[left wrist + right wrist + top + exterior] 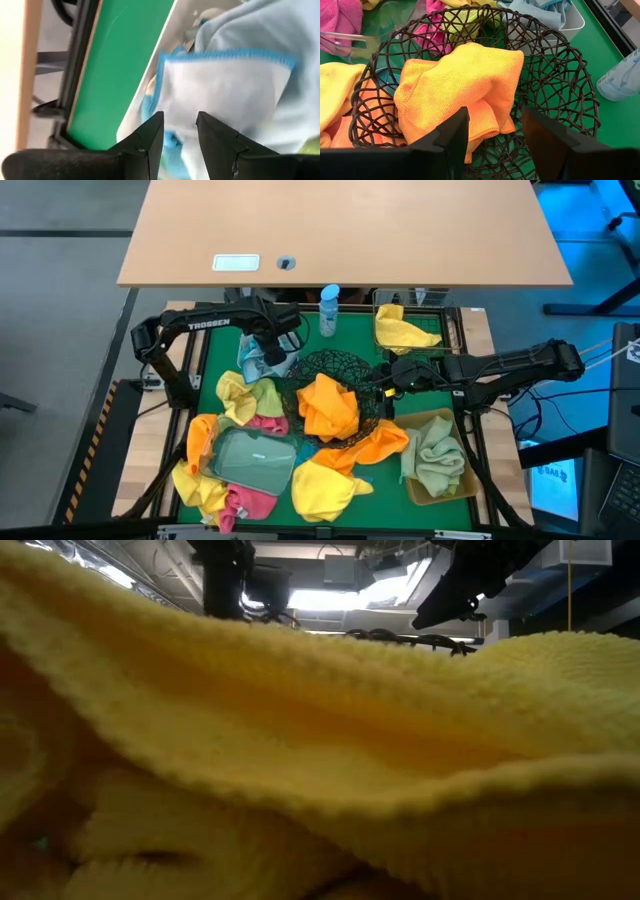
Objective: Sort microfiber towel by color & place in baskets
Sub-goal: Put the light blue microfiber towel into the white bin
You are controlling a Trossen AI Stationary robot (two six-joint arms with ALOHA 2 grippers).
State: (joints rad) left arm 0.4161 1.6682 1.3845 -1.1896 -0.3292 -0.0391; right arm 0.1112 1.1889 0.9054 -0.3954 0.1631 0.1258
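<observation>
Underneath, green mat (350, 330) strewn with towels (325, 490), wooden tabletop (340, 230) beyond.

Low view almost wholly blocked by a blurred yellow towel (320, 760) against the lens. White tub (247, 360) mostly hidden under the left hand (270, 352) and light blue towels (240, 85). Clear tray (250, 458) partly buried by towels. Black mesh bowl (555, 65) cut off at frame bottom.

A green mat (222, 352) carries 5 baskets, a bottle (329, 310), and loose yellow (322, 490), orange (375, 445) and pink towels (250, 502) strewn between them.
</observation>
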